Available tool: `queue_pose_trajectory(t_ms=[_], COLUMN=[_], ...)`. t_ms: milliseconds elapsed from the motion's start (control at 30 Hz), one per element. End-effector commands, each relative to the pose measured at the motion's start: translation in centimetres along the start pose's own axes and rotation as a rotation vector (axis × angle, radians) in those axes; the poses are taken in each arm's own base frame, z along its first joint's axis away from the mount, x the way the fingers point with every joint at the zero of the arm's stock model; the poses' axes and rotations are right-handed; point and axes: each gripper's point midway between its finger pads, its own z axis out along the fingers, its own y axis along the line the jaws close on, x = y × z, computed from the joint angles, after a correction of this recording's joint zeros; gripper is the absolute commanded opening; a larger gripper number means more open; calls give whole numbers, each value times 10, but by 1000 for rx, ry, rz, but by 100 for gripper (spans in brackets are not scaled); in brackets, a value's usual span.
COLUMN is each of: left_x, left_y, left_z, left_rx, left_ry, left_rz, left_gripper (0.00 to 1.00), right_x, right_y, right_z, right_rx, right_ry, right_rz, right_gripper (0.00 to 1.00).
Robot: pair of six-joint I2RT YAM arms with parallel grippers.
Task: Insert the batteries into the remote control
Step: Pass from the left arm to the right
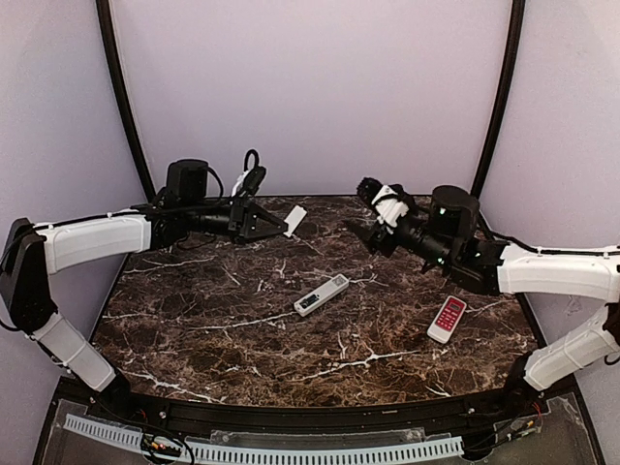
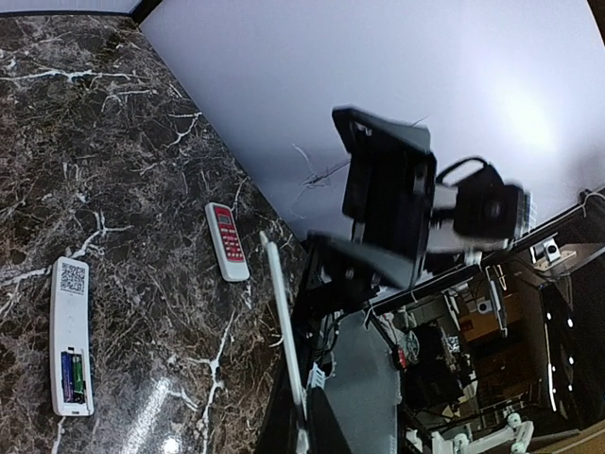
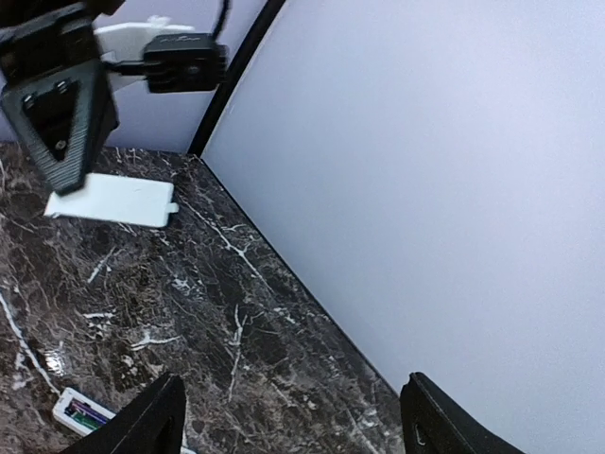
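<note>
The white remote control (image 1: 322, 294) lies back-up in the middle of the table, its battery compartment open. In the left wrist view the remote control (image 2: 70, 322) holds the batteries (image 2: 74, 373) in that compartment, and they also show in the right wrist view (image 3: 87, 412). My left gripper (image 1: 276, 224) hangs above the table's back, shut on the small white cover piece (image 1: 294, 218), which appears edge-on in the left wrist view (image 2: 284, 322) and flat in the right wrist view (image 3: 113, 200). My right gripper (image 1: 360, 232) is open and empty, in the air facing the left one, with its fingers (image 3: 156, 421) wide apart.
A shorter red-and-white remote (image 1: 447, 319) lies at the table's right, near the right arm; it also shows in the left wrist view (image 2: 227, 241). The dark marble table (image 1: 213, 329) ends at a white back wall and black corner posts.
</note>
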Motion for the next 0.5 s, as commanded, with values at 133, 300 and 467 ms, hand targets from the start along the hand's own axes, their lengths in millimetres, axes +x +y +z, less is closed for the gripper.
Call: queue_pose_trajectory(t_ms=[133, 300, 467], left_x=[43, 62, 67], left_y=[6, -2, -9], left_z=[1, 9, 13], left_rx=[-14, -6, 15], left_ry=[96, 168, 182], left_rz=[247, 362, 432], left_gripper=[0, 0, 0], right_x=[9, -4, -12], right_y=[18, 37, 44], right_z=[-10, -14, -16], right_rx=[-581, -892, -1025], right_ry=[45, 27, 20], right_rz=[711, 950, 1051], right_gripper=[72, 60, 49])
